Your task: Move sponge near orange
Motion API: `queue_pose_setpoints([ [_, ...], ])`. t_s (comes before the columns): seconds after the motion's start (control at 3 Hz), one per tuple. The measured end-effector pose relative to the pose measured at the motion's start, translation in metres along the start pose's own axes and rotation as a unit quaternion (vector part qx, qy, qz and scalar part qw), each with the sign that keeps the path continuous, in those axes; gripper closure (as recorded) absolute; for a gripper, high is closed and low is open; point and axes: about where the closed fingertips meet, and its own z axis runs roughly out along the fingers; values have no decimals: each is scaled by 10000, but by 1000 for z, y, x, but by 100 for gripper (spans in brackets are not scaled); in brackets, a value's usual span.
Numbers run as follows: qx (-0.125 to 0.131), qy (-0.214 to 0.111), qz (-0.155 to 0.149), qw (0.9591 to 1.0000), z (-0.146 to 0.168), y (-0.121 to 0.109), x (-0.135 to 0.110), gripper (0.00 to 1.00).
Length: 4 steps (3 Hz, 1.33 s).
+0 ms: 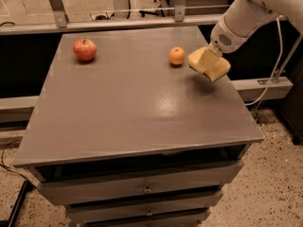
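Gripper hangs over the far right of the worktop, clamped on the sponge, which is tilted and clear of the surface, its shadow below. Orange sits just left of the sponge, apart. The next move looks like a lowering, with little leftward shift needed. Apple is well apart, far left.

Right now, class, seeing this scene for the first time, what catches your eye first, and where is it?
The white robot arm reaches in from the upper right, its pincer holding a pale yellow foam sponge just above the right side of the grey table, close to the right of a small round orange fruit. A red apple sits alone near the far left corner.
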Motion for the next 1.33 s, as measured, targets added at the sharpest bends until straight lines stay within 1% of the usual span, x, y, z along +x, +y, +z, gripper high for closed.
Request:
queue_pose_setpoints([
  [0.33,-132,27,-67,9999,11,-17,5,100],
  [0.67,-254,-4,-77,9996,31,-35,7,98],
  [1.33,-331,-72,-4,9994,52,-45,4,54],
])
